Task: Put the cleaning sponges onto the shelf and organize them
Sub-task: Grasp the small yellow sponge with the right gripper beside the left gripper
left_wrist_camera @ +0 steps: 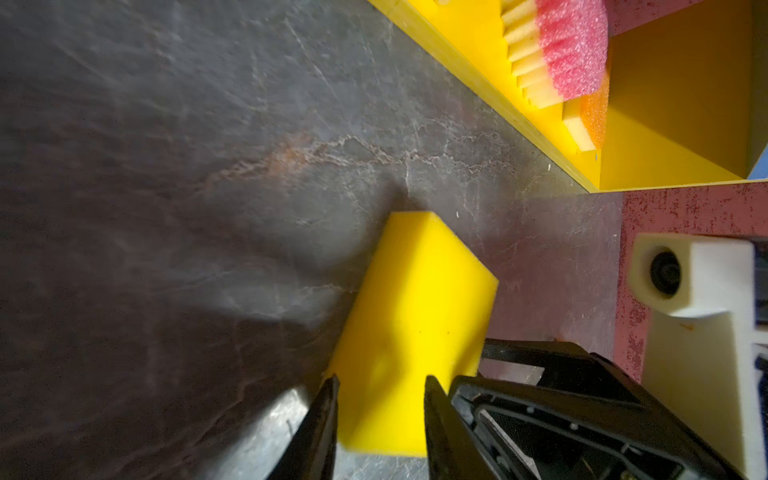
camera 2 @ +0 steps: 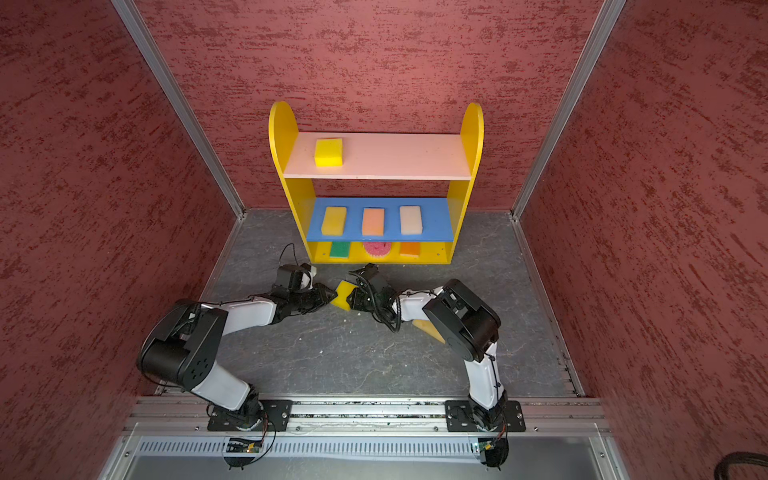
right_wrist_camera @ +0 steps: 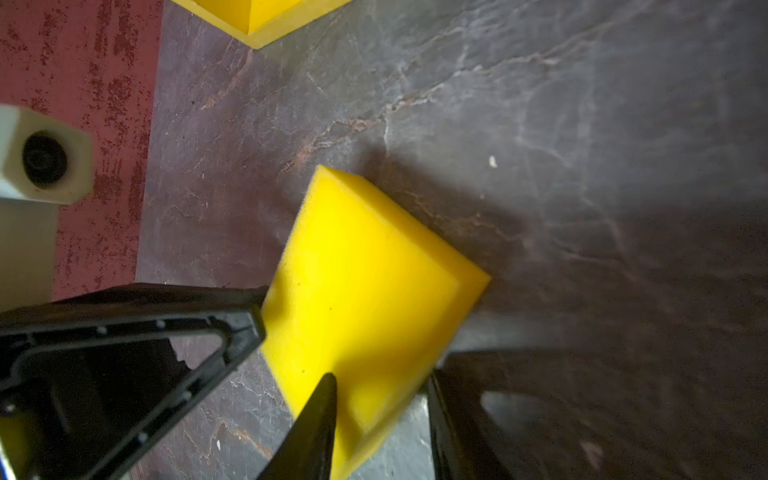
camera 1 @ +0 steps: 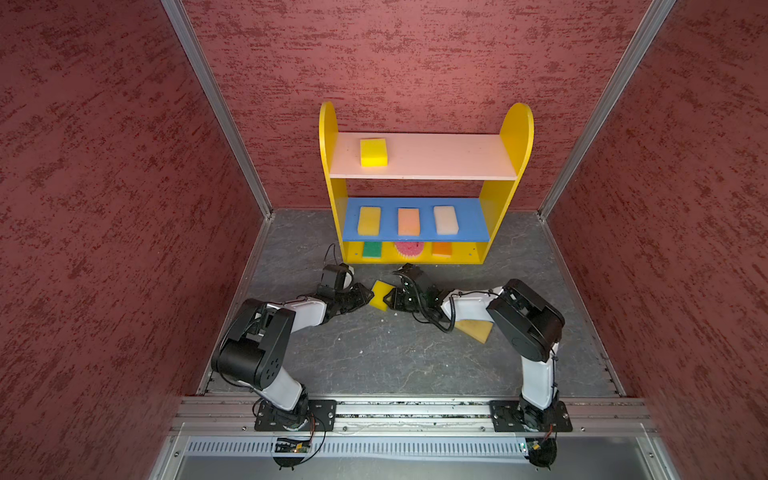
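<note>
At six o'clock of the shelf (camera 1: 505,208), left tool (camera 1: 370,297) and right tool (camera 1: 387,300) both pinch one yellow sponge (camera 1: 380,289); opposed pulling could tear it.

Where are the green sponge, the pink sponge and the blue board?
green sponge (camera 1: 372,248): a top view, top face.
pink sponge (left_wrist_camera: 575,45): left wrist view, pink foam.
blue board (camera 1: 473,220): a top view, bare end.

Both top views are taken from high above the arm bases (camera 1: 291,415), tilted down toward the shelf (camera 1: 449,156) at the back wall (camera 1: 415,62); the whole cell is covered. Wrist views are set close over the floor (left_wrist_camera: 166,166), facing one another; the yellow sponge (left_wrist_camera: 415,311) is shared.
</note>
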`<action>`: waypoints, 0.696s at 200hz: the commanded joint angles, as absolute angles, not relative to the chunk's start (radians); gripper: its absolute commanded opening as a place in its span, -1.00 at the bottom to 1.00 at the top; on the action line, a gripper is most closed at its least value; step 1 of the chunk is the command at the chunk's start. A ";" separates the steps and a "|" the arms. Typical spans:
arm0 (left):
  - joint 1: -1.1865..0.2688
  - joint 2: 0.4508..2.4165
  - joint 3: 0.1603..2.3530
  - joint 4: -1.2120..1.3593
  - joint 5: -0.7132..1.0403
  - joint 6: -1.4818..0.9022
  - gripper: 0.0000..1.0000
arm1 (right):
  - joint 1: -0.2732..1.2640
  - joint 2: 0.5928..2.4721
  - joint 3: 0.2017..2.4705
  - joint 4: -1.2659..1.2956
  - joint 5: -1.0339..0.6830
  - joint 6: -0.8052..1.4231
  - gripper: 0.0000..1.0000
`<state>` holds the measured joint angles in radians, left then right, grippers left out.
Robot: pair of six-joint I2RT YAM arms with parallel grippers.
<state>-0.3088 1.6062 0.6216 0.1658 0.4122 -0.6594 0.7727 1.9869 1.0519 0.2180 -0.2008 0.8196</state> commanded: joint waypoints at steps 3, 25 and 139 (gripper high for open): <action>-0.354 1.642 0.634 0.257 0.409 -0.696 -0.31 | 0.760 2.028 1.090 0.247 -0.225 0.837 -0.40; -0.391 1.655 0.615 0.293 0.416 -0.734 -0.37 | 0.720 2.044 1.094 0.267 -0.279 0.846 -0.74; -0.460 1.316 0.668 0.056 0.325 -0.705 0.13 | 0.670 1.729 1.017 0.018 -0.262 0.702 -1.00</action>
<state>-0.4515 1.4281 0.6144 0.1753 0.3725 -0.7506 0.6682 1.8629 1.0157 0.1329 -0.3309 0.7692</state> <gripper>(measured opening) 0.542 0.044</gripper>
